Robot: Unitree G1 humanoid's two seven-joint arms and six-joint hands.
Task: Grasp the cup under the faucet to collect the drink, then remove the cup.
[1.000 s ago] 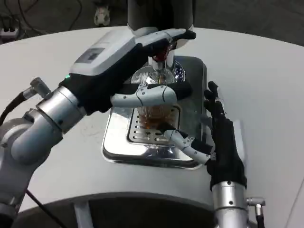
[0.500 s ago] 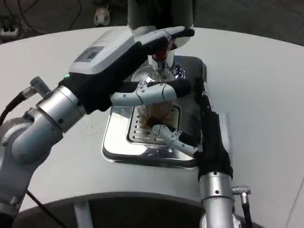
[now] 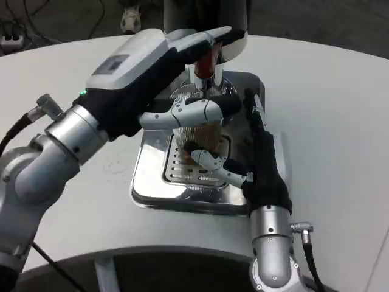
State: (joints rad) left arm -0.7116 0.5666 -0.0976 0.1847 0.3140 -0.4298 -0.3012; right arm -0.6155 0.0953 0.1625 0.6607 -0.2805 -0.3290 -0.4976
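A clear ribbed cup (image 3: 199, 135) with brown drink in it stands on the slotted grate under the chrome faucet (image 3: 202, 76). My left hand (image 3: 143, 73) reaches in from the left. Its upper fingers (image 3: 213, 38) lie over the faucet's red lever (image 3: 207, 59), and its thumb (image 3: 194, 112) crosses the cup's front near the rim. My right hand (image 3: 258, 161) stands edge-up just right of the cup. Its long fingers (image 3: 250, 106) point past the cup's right side, and its thumb (image 3: 209, 161) touches the cup's lower front. A gap shows between palm and cup.
The chrome drip tray (image 3: 149, 182) sits on the round white table (image 3: 340, 103). The dark dispenser body (image 3: 206, 13) rises behind the faucet. Cables and a power strip (image 3: 11, 33) lie on the floor at far left.
My right hand has slid left and forward, from beside the tray to right against the cup, thumb now at its front. My left hand has lifted slightly at the lever.
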